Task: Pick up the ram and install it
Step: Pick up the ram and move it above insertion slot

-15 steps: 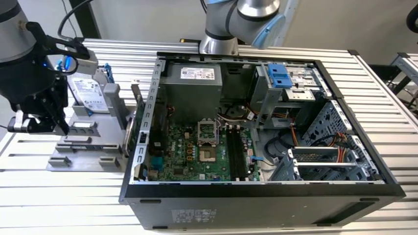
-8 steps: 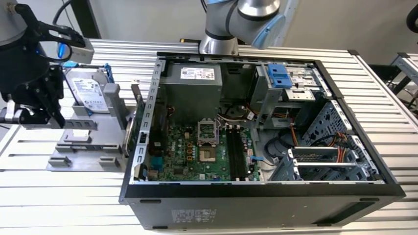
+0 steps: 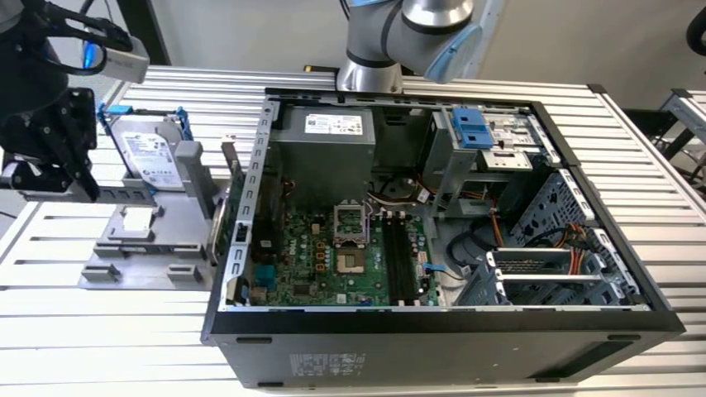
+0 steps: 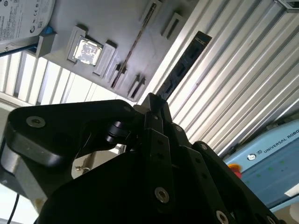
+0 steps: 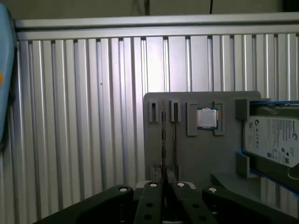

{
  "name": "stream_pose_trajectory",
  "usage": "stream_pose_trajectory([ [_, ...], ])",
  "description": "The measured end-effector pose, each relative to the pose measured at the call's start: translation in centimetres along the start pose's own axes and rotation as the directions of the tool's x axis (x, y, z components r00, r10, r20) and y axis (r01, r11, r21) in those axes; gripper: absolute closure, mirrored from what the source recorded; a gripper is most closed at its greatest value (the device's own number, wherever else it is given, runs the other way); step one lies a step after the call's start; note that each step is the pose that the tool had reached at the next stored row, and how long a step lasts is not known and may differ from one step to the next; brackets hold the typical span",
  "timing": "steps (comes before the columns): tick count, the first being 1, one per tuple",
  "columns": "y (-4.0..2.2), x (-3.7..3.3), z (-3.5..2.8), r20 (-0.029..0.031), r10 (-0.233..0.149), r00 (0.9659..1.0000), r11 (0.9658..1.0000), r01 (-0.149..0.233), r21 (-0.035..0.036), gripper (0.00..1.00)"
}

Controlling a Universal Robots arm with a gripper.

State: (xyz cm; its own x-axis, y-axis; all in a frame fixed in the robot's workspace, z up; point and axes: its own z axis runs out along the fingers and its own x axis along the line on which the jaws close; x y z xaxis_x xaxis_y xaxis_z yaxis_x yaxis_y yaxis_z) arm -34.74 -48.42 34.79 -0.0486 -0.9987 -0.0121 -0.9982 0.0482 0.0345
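While its fingers are clamped shut on the middle of the ram [image 4: 184, 63], the gripper [image 4: 153, 100] is hanging above the table's [image 5: 84, 116] tray [image 5: 196, 154]; beyond, a CPU [image 5: 207, 117] is sitting mid-tray and a drive [image 5: 273, 140] is resting along the tray's edge.

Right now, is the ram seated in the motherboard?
No, out: the gripper grips the ram over the ribbed table, beside the computer case.

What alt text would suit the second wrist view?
A black gripper holds a long dark memory stick by its middle over a ribbed metal table. Beyond is a grey tray holding a square chip and a hard drive.
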Motion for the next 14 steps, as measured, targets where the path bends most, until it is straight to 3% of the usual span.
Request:
stream_pose_trajectory([
  [11, 0.11, -0.04, -2.91, 0.0, 0.0, 1.0, 1.0, 0.0, 0.0001, 1.0],
  [14, 0.12, -0.04, -3.21, 0.0001, 0.0, 1.0, 1.0, 0.0, 0.0001, 1.0],
])
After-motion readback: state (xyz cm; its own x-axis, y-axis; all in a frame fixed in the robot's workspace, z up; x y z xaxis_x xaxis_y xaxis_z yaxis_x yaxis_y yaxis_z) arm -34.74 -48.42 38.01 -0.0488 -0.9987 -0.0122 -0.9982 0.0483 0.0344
